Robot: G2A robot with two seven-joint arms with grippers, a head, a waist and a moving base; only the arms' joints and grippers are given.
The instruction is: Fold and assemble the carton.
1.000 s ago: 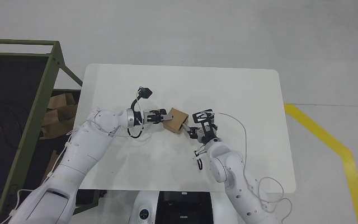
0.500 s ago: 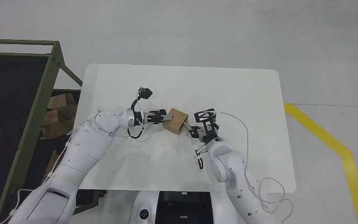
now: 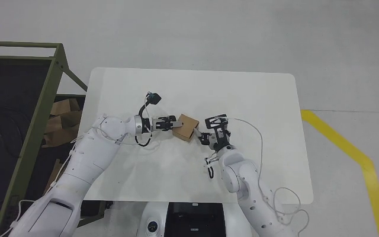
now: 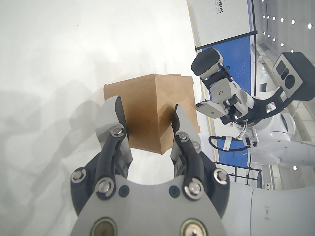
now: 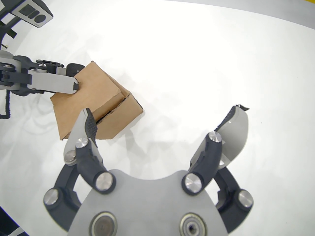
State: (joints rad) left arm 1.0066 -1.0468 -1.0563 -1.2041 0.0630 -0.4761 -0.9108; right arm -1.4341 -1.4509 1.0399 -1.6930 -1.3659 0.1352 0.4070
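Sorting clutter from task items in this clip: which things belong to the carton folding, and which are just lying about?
Job in hand:
carton, gripped by the left pincer
right pincer, open, close beside the carton

Lying about:
green frame beside the table
cardboard pieces inside the frame
yellow floor line

White rounded table [image 3: 260, 95] stood on pale grey floor [image 3: 189, 29]. Yellow line [image 3: 340, 141] lay at robot's right; olive-green metal frame [image 3: 42, 102] holding cardboard scraps [image 3: 62, 118] at left.

Plain brown carton [image 4: 147, 99], white table [image 3: 260, 101], yellow floor stripe [image 3: 340, 139].
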